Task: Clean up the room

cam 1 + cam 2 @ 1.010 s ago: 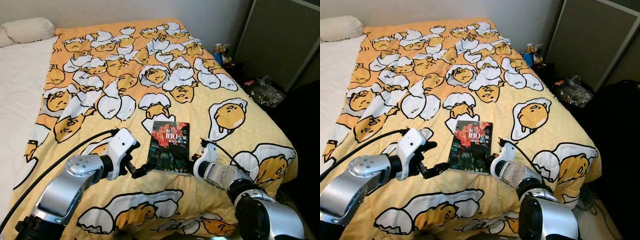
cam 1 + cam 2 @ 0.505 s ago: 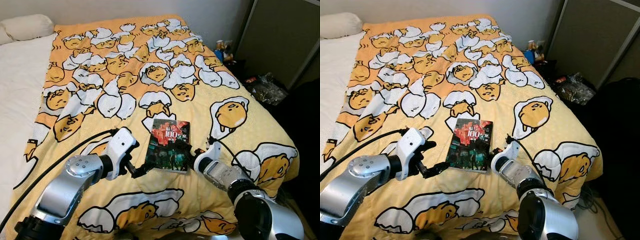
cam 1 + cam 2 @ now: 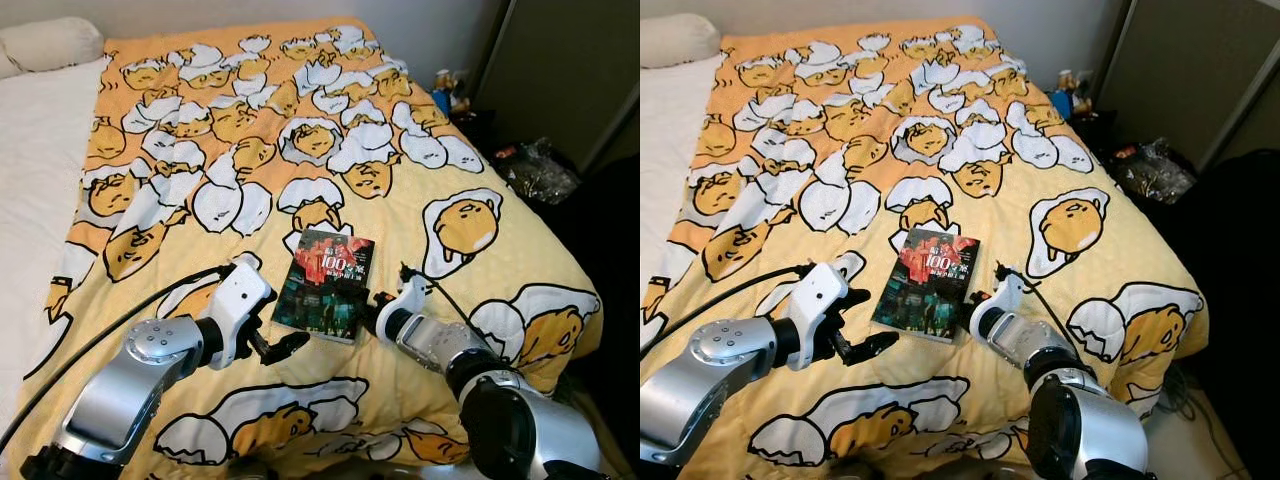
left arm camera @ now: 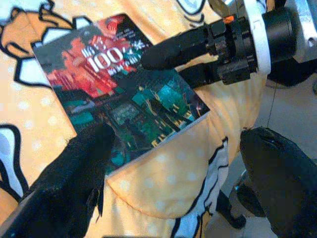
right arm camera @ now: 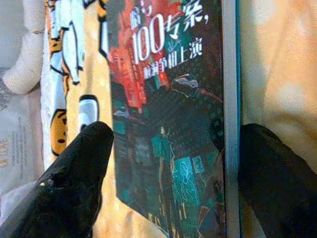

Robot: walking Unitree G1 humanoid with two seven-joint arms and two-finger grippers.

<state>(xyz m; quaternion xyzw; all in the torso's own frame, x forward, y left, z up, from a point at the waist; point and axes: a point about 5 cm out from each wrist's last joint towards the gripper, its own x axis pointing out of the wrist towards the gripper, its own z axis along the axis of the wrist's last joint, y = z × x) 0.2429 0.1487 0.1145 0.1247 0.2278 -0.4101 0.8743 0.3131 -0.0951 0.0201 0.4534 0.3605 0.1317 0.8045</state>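
Note:
A dark book (image 3: 325, 280) with a red and teal cover lies flat on the yellow egg-print bedcover (image 3: 300, 120). My right gripper (image 3: 368, 312) is at the book's near right corner, open, with one finger (image 4: 178, 44) lying over the cover and the other (image 4: 198, 75) by the edge. In the right wrist view the book (image 5: 173, 124) sits between the two spread fingers. My left gripper (image 3: 283, 345) is open just off the book's near left corner, a little apart from it.
A white sheet (image 3: 30, 190) and pillow (image 3: 50, 40) lie on the bed's left side. To the right are a dark door (image 3: 570, 70), a crumpled bag (image 3: 540, 172) and small items (image 3: 447, 95) on the floor. A black cable (image 3: 100, 335) trails from my left arm.
The right gripper has moved left onto the book's right corner. The book has slid a little to the left and turned. The left gripper now stands clear of the book's corner.

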